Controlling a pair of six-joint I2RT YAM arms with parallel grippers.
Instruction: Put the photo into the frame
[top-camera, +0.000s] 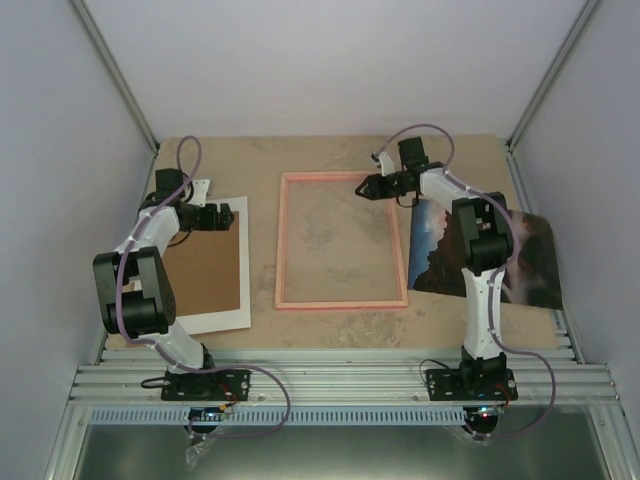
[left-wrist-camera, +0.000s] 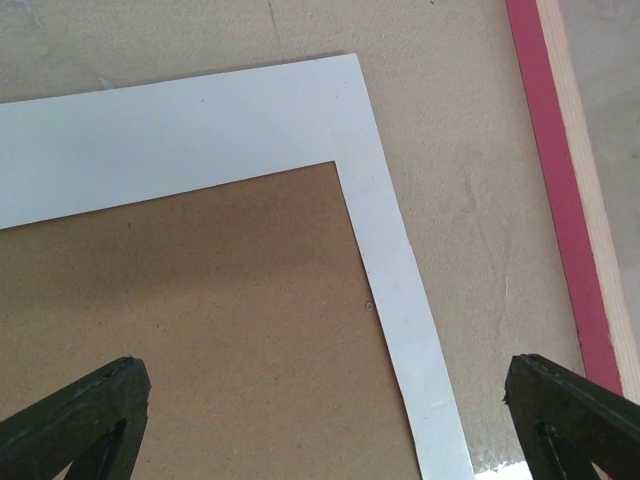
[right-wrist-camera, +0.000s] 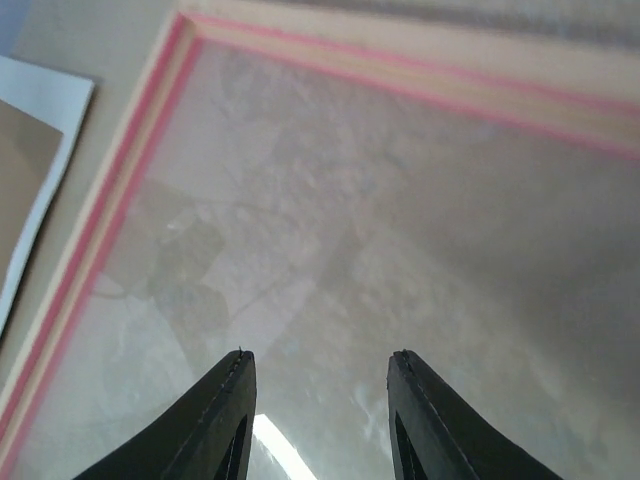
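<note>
Beige tabletop (top-camera: 330, 325) holds the frame (top-camera: 341, 301) beneath the right gripper (right-wrist-camera: 320, 356), jaws parted and empty; the photo (top-camera: 432, 255) lies to their right, ungripped. The left gripper (left-wrist-camera: 325, 368) gapes over a brown board (left-wrist-camera: 200, 320). Next, seemingly: right jaws retreat to the photo's edge.

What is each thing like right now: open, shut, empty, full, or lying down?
frame: lying flat, no photo inside.
photo: lying outside the frame, on its right.
brown board: lying flat, white mat along its edges.
left tool: open, holding nothing.
right tool: open, holding nothing, above the frame.
</note>
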